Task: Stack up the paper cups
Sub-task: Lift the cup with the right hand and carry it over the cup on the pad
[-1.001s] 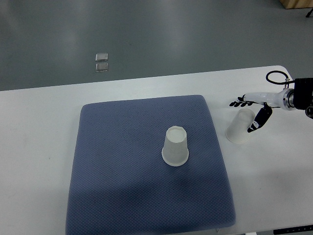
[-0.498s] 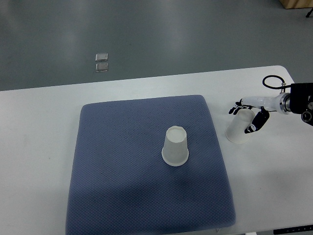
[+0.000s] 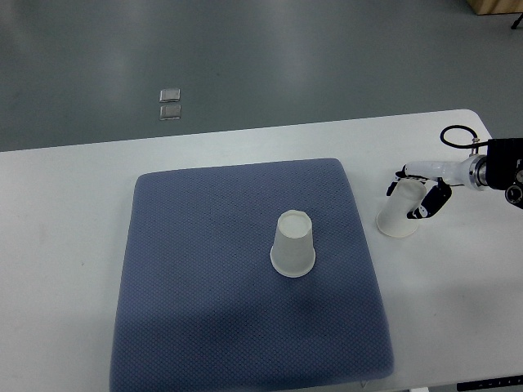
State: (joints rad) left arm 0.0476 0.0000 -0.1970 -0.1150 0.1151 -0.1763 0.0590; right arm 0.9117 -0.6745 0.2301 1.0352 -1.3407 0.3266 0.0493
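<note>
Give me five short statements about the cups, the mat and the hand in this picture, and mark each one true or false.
1. An upside-down paper cup stands on the blue mat. True.
2. The second cup also sits on the mat. False: it is on the white table, to the right of the mat.
3. The right hand is at the second cup, fingers around its upper part. True.
4. The two cups are already stacked. False: they stand apart.
5. A left hand reaches in over the mat. False: no left arm shows.
</note>
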